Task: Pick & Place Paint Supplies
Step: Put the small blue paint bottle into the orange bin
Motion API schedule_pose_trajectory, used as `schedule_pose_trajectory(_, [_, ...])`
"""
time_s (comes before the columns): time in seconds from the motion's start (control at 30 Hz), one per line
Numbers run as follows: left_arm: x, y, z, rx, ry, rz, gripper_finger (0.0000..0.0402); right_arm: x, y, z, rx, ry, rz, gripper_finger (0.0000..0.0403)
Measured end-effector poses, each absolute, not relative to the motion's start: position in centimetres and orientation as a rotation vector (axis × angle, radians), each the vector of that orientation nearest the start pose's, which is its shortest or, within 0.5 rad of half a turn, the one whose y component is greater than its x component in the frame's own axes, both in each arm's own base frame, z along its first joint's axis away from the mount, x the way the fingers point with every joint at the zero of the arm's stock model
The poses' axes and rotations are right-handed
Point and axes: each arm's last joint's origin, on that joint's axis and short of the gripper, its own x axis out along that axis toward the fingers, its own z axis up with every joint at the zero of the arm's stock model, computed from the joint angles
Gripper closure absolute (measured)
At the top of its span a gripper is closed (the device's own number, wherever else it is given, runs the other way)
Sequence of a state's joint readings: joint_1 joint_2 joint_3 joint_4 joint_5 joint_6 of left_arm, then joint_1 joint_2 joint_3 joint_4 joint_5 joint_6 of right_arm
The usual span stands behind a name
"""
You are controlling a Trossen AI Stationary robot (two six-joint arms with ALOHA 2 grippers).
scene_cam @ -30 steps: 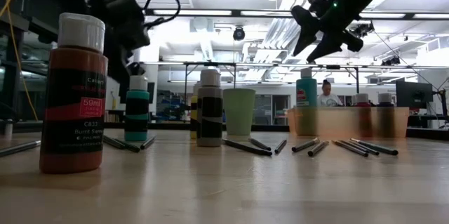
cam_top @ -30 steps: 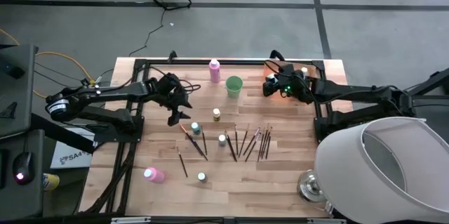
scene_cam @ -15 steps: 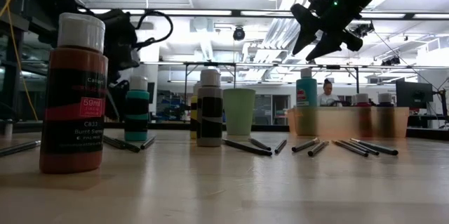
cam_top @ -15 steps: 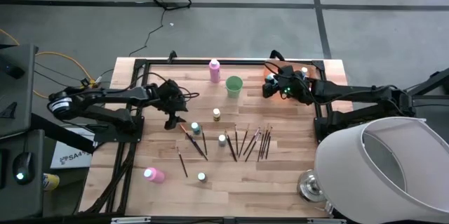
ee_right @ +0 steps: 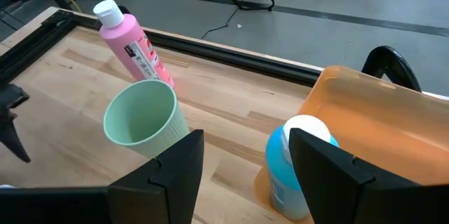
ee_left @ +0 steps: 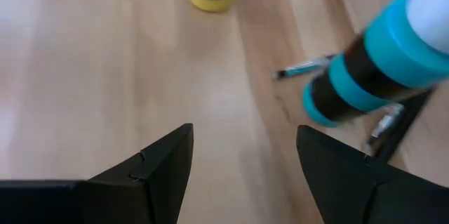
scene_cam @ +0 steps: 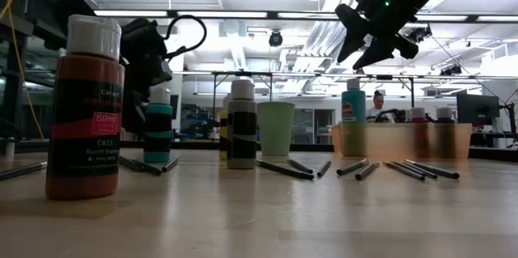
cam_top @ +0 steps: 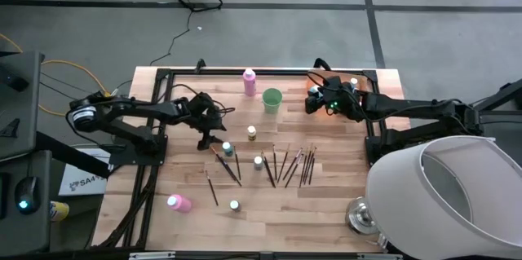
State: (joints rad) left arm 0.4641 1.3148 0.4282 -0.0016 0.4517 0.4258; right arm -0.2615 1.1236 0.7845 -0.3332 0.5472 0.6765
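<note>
A: Two claws, both with fingers apart and nothing between them. The left claw [cam_top: 204, 138] hangs just beside the small teal-banded bottle [cam_top: 227, 148], on the side away from the green cup [cam_top: 272, 99].

B: And in the left wrist view?

A: The teal-banded bottle [ee_left: 379, 62] sits ahead of the fingers and off to one side, not between them. It stands upright on the bench [cam_top: 326, 203], long axis vertical, so I judge the claw must shift sideways toward it before it can clench around the body.

B: Which arm is nearer?

A: The left, plainly. The right claw [cam_top: 314, 101] hovers over the orange tray [ee_right: 393, 122], on the far side of the green cup from the bottle, well apart from it.

B: Where is the rest?

A: A tall pink bottle [cam_top: 249, 81] stands just beside the cup. Another pink bottle [cam_top: 179, 203] stands upright, well away from the cup near the bench's front. The brushes [cam_top: 289, 165] lie scattered in front of the cup, a few small bottles among them. A blue bottle [ee_right: 295, 164] stands beneath the right claw, at the tray's edge.
</note>
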Motion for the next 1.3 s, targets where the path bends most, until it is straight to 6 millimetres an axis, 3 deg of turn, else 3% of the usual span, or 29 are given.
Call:
schedule_pose_trajectory(0.47, [20.1,8.2,11.1,0.005,0.781,-0.366,0.0156,21.8,-7.4,25.9,0.517,0.393,-0.968,0.0199])
schedule_pose_trajectory(0.7, [20.6,7.9,11.3,0.025,0.713,-0.429,0.0156,21.7,-7.4,25.9,0.517,0.396,-0.969,0.0199])
schedule_pose_trajectory(0.87, [21.3,6.4,11.4,0.073,0.692,-0.495,0.0156,21.7,-7.4,25.9,0.517,0.399,-0.968,0.0199])
schedule_pose_trajectory(1.07, [22.0,5.2,11.5,0.157,0.694,-0.477,0.0156,21.7,-7.4,25.8,0.518,0.400,-0.967,0.0199])
schedule_pose_trajectory(1.3, [22.3,5.3,11.7,0.189,0.688,-0.435,0.0156,21.8,-7.3,25.8,0.531,0.402,-0.956,0.0199])
